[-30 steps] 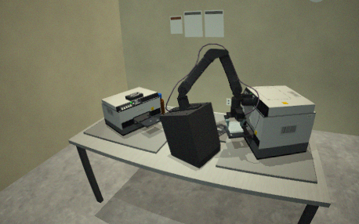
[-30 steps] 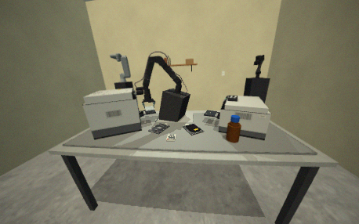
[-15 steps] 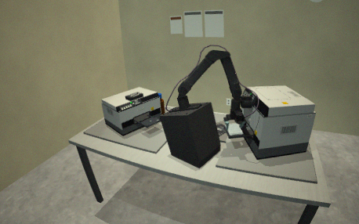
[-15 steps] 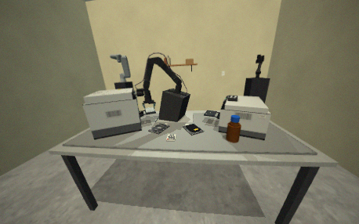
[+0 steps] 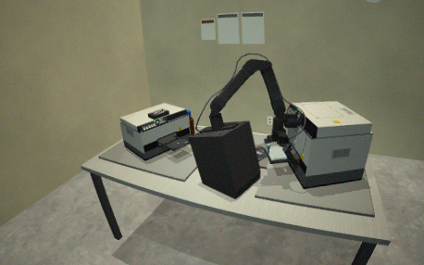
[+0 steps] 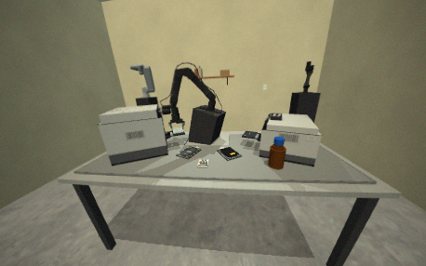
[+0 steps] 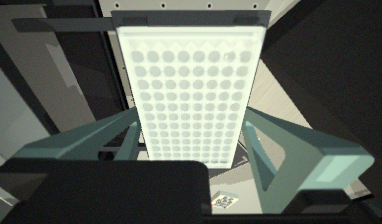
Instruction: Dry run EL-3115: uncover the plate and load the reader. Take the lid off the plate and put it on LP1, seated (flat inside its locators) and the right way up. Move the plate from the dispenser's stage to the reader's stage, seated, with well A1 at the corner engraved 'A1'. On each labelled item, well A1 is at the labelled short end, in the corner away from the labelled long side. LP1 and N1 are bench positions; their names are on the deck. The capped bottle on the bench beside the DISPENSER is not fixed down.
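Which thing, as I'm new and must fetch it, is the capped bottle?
On the bench, find the lower of two boxy machines, the dispenser. Close beside it stands a brown bottle. Its blue cap and rounded body set it apart from the flat dark items nearby.

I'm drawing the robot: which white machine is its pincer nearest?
The taller white machine with a dark base. The lower white machine has a blue-capped brown bottle nearby.

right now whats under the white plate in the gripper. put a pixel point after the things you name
A dark stage (image 5: pixel 279 161) (image 7: pixel 192 19) shows past the edges of the plate (image 5: pixel 277 153) (image 6: pixel 178 131) (image 7: pixel 192 85). The plate covers the stage's middle, so I can't tell whether it's seated.
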Robot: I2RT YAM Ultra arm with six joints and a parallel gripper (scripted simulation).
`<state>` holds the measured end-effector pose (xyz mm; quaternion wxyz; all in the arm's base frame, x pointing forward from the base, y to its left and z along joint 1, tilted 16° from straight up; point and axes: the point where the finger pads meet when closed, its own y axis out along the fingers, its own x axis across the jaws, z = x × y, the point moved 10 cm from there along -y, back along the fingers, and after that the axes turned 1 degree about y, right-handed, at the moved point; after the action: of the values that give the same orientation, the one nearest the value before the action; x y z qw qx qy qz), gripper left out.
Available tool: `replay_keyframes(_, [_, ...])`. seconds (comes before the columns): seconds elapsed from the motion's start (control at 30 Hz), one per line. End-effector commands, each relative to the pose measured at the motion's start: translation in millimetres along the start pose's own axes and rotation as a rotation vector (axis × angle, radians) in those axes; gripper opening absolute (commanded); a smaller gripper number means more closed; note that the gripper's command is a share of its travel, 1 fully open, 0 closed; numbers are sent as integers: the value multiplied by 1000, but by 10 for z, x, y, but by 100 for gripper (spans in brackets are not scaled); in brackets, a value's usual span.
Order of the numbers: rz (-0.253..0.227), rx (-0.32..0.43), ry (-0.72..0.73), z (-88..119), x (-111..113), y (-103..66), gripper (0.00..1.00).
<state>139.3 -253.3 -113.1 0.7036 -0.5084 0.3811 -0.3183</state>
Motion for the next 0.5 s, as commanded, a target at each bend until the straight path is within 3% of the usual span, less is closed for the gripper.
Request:
replay_keyframes(0.0, [-49, -6, 8, -27, 129, -166, 86])
replay_keyframes(0.47, [-49, -7, 8, -32, 131, -183, 86])
